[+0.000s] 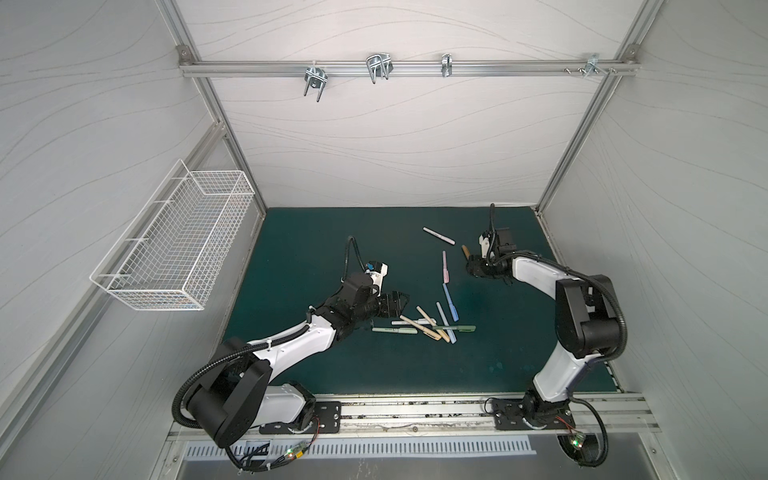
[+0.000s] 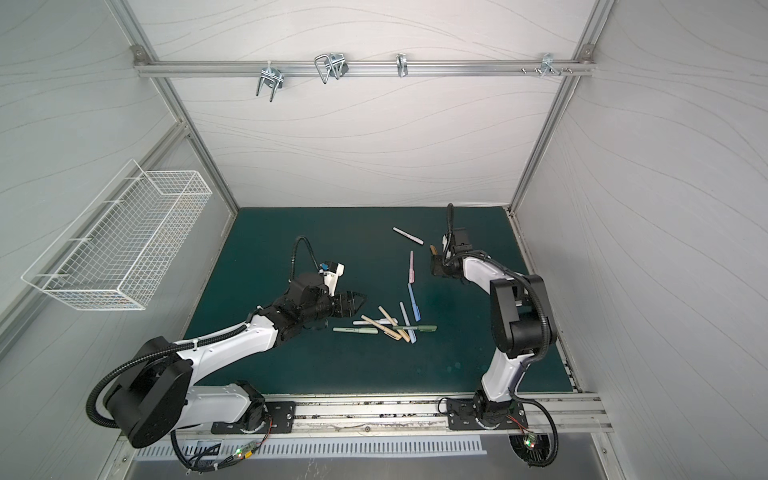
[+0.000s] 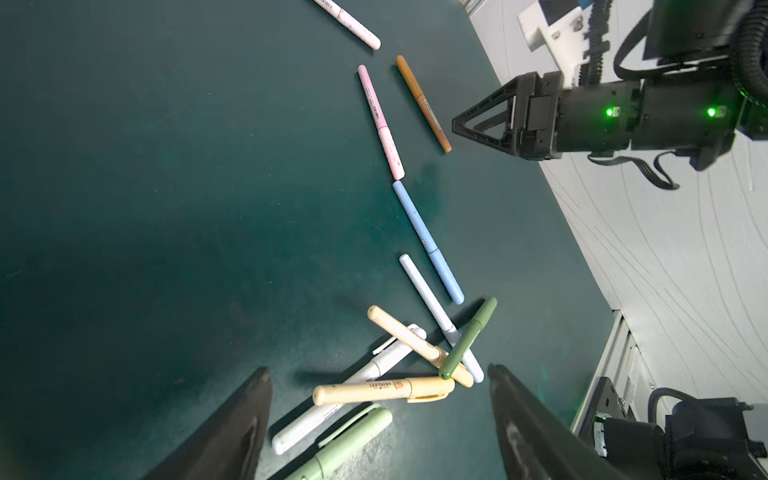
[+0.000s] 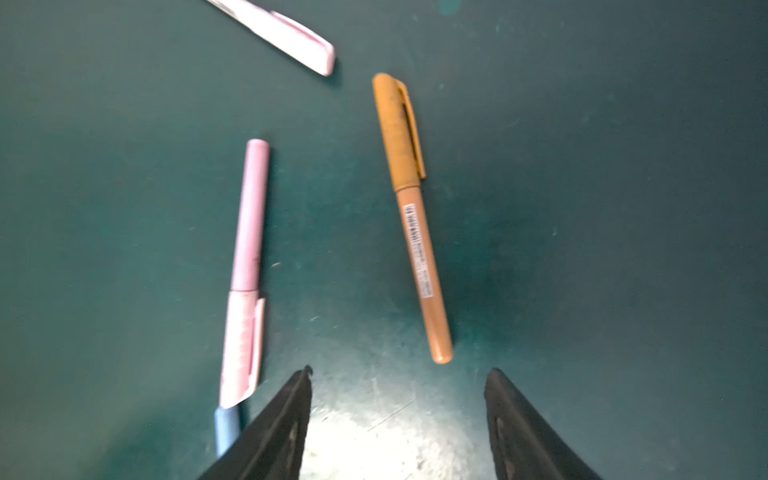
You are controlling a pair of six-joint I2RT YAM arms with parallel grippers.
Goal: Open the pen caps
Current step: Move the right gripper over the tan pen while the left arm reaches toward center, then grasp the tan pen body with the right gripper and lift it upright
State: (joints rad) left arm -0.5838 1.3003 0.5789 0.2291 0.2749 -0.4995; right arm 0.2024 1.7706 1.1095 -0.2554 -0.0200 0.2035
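Observation:
Several capped pastel pens lie on the green mat [image 1: 299, 257]. A crossed pile of pens [image 1: 428, 326] [image 2: 388, 326] sits at centre front. My left gripper [image 1: 401, 301] [image 2: 361, 301] [image 3: 378, 369] hovers open at the pile's left edge, empty. In its wrist view a tan pen [image 3: 382, 390], a white pen [image 3: 316, 419] and a light green pen [image 3: 353, 436] lie between the fingers. My right gripper [image 1: 471, 266] [image 2: 434, 266] [image 4: 400, 369] is open and empty, just short of a brown pen [image 4: 415, 232] whose cap [image 4: 397, 133] points away. A pink pen [image 4: 247, 257] lies beside it.
A blue pen [image 1: 451, 301] and a white-pink pen [image 1: 438, 235] lie apart from the pile. A white wire basket [image 1: 174, 245] hangs on the left wall. Metal hooks [image 1: 378, 68] hang from the back rail. The arm bases stand along the front edge.

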